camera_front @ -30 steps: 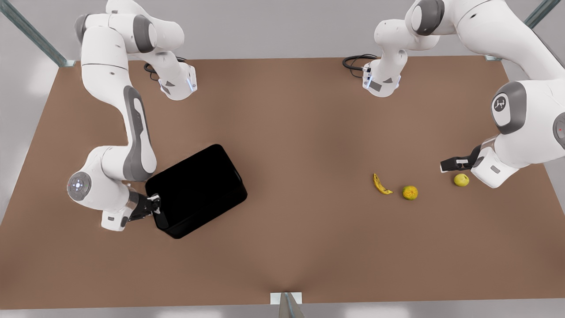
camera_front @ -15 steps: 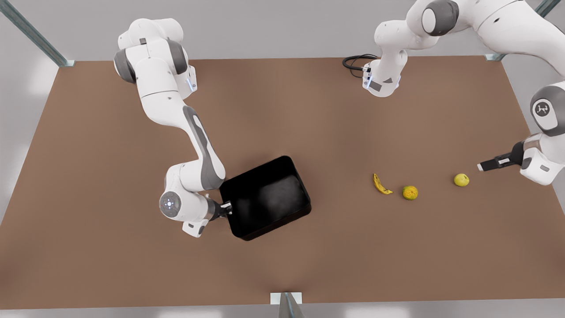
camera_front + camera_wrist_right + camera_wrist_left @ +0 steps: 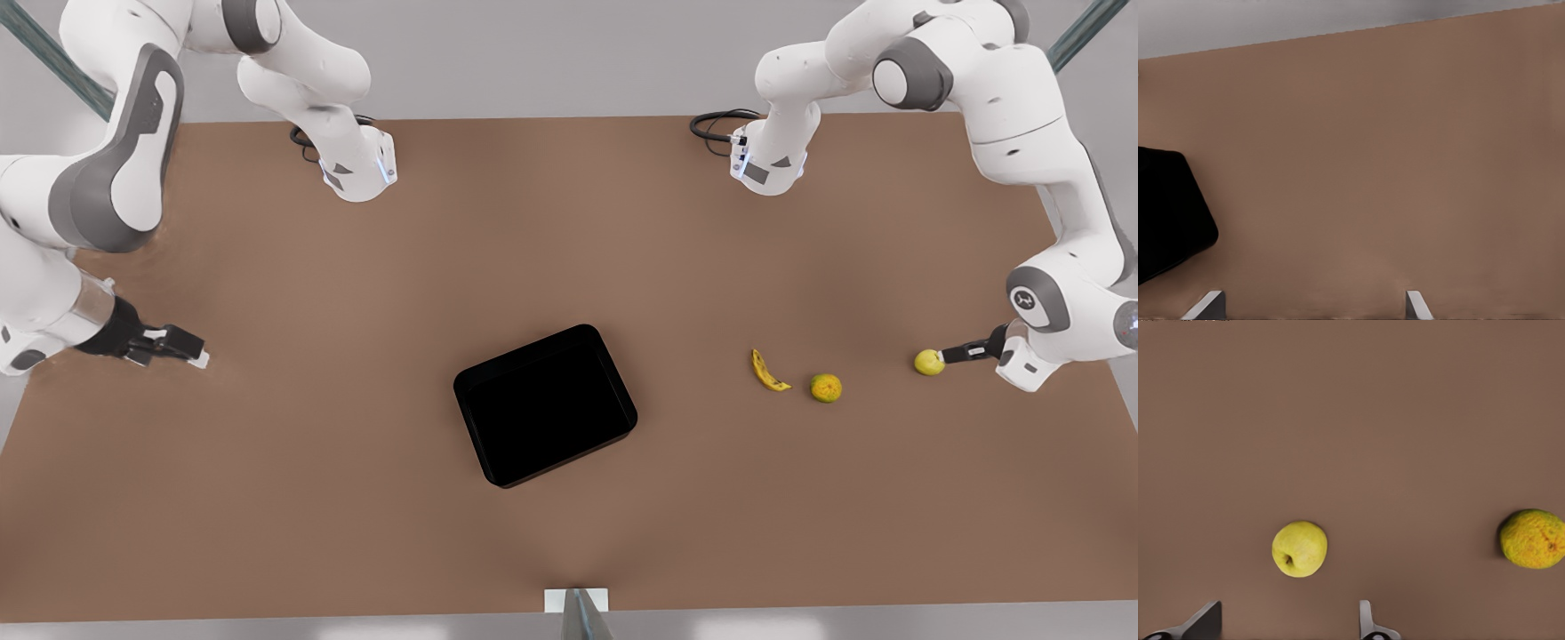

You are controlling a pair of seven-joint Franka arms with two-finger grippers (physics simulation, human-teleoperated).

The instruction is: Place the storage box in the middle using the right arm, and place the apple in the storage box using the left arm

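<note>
The left gripper (image 3: pixel 944 356), fingers spread, hovers at the apple (image 3: pixel 928 362). Past the apple lie a mottled orange fruit (image 3: pixel 826 388) and a banana (image 3: pixel 769 372), before the storage box (image 3: pixel 545 404). Well apart from the box, the right gripper (image 3: pixel 191 353) is spread and empty.

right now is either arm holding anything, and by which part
Nothing is held. The left end effector is open beside the apple; the right end effector is open, away from the storage box.

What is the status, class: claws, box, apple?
Right claw open, clear of storage box mid-table. Left claw open beside apple. Nothing between.
</note>
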